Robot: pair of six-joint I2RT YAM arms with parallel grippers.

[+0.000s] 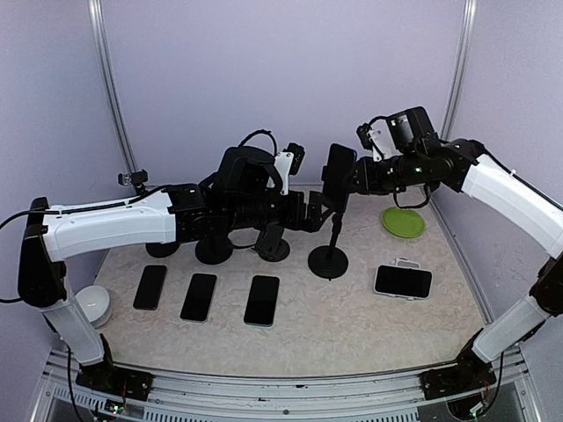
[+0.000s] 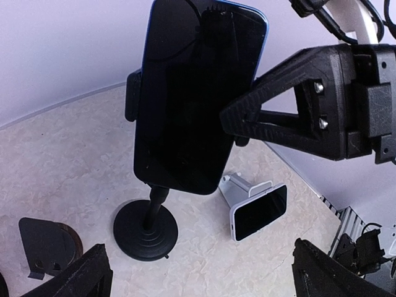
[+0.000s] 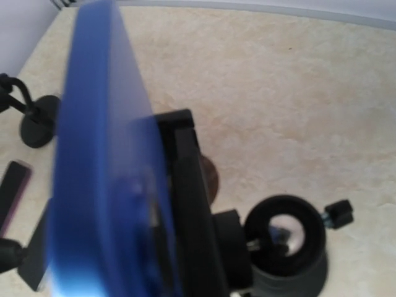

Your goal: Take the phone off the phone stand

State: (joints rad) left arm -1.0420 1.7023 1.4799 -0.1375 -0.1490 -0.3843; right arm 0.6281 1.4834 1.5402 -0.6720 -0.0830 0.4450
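Here, the blue-edged black smartphone (image 1: 338, 167) sat upright, clamped in the black round-based phone stand (image 1: 328, 260). The right gripper (image 1: 352, 180) touched its edge, though whether it gripped could not be told; the left gripper (image 1: 314, 214) gaped wide and empty beside the stand's pole. Steadying that pole, then drawing the phone straight out of the clamp, seemed wisest.

From high above the near edge of the table (image 1: 352, 325), we look down and away toward the far wall (image 1: 281, 79). The view is wide enough to take in the left arm (image 1: 106, 224) and the right arm (image 1: 510, 189) together. On the left wrist we sit close at the left of the phone (image 2: 198, 93), facing right at its dark screen, with the phone stand (image 2: 147, 230) running down to its base beneath. On the right wrist we are nearer yet, hard against the phone's blue edge, which is blurred, looking down past it to the table. All three views share the phone. The overhead and left wrist views also share the stand's base and the white dock (image 2: 244, 187) at the right.
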